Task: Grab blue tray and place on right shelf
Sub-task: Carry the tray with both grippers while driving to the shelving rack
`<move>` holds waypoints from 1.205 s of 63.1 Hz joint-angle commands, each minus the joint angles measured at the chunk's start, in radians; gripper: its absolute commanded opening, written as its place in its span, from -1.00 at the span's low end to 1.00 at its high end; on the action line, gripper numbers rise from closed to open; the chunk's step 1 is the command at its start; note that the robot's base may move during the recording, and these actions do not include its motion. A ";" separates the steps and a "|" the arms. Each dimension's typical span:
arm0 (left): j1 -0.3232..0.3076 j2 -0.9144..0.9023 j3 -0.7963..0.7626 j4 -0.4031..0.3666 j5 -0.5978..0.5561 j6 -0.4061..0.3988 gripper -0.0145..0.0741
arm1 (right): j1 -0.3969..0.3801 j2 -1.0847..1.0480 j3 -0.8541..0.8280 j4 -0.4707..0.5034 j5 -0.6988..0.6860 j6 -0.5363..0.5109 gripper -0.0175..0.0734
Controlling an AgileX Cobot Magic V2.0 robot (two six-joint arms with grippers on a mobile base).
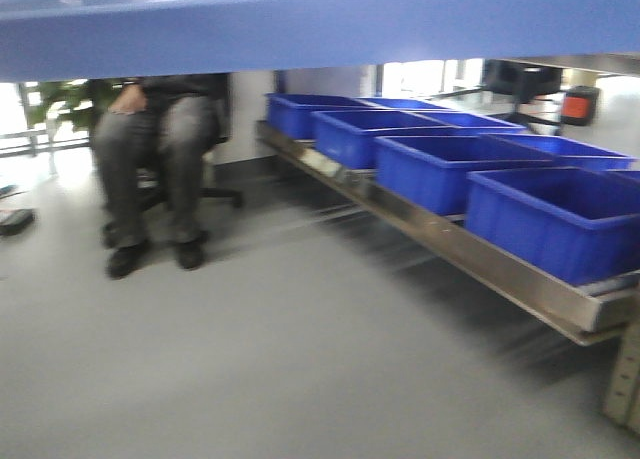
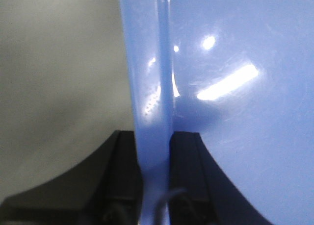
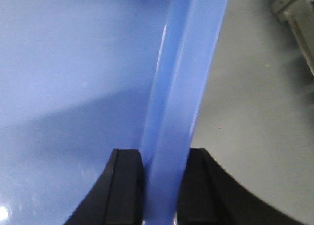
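Note:
The light blue tray (image 1: 320,29) is held up in the air and spans the top of the front view. My left gripper (image 2: 156,146) is shut on its left rim (image 2: 152,87), with the tray's glossy floor (image 2: 245,87) to the right of it. My right gripper (image 3: 164,161) is shut on the opposite rim (image 3: 184,78), with the tray floor (image 3: 73,87) on its left. The right shelf (image 1: 450,244), a stainless-steel rack with a broad front rail, runs along the right side in the front view, lower than the tray. Of the grippers themselves, only the black tip of the left one shows in the front view, at the top left.
Several deep dark-blue bins (image 1: 440,164) stand in a row on the steel shelf. A seated person in grey trousers (image 1: 155,164) is at the back left on a chair. A perforated grey upright (image 1: 625,379) stands at the lower right. Grey floor (image 1: 250,359) spreads below.

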State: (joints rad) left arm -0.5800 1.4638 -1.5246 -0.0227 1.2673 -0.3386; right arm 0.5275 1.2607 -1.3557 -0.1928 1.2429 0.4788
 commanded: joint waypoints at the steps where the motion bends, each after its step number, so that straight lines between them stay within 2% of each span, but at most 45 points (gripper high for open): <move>1: -0.020 -0.030 -0.028 -0.075 0.070 0.034 -0.78 | 0.012 -0.028 -0.030 0.033 -0.109 -0.035 -0.49; 76: -0.020 -0.030 -0.028 -0.075 0.070 0.034 -0.78 | 0.012 -0.028 -0.030 0.033 -0.109 -0.035 -0.49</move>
State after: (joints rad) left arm -0.5800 1.4638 -1.5246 -0.0227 1.2673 -0.3386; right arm 0.5275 1.2607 -1.3557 -0.1928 1.2429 0.4770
